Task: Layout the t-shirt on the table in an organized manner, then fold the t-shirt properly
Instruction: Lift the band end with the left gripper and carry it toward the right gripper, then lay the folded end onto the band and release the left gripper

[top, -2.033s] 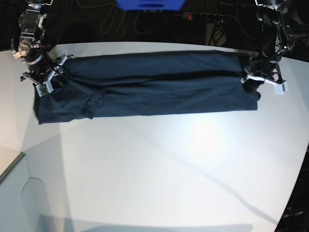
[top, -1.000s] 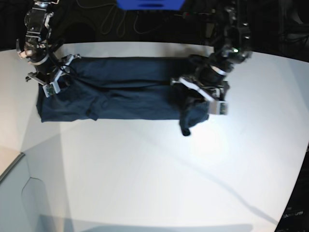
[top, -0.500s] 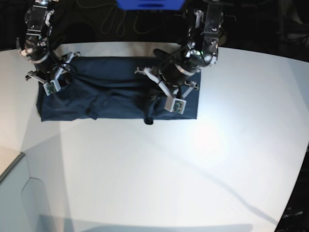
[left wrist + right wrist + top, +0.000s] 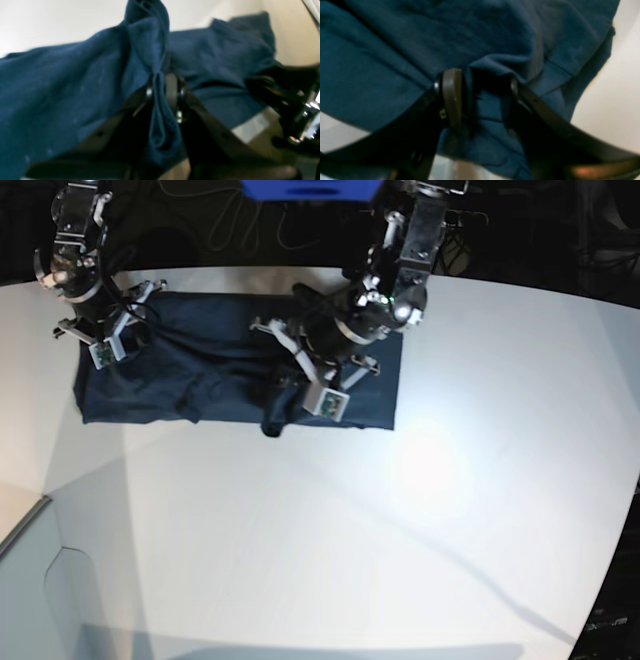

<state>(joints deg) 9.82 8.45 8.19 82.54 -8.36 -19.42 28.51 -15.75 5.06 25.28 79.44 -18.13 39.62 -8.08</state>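
The dark navy t-shirt (image 4: 200,360) lies as a long folded strip across the far side of the white table (image 4: 350,530). Its right end is doubled back over the middle. My left gripper (image 4: 300,375) hovers over the strip's middle, shut on a bunched fold of that end (image 4: 162,92); a small tail of cloth (image 4: 271,420) hangs below it. My right gripper (image 4: 105,345) rests at the shirt's far-left end. In the right wrist view its fingers (image 4: 451,97) stand apart over the wrinkled t-shirt (image 4: 395,50), with a dark gap between them.
A blue object (image 4: 310,188) and cables lie on the dark floor behind the table. The table's curved edge runs along the lower left (image 4: 30,520). The other arm's dark metal parts (image 4: 287,100) show at the right of the left wrist view.
My left gripper has carried the shirt's right end leftward over the strip, from the far right to the middle. The right gripper has barely moved.
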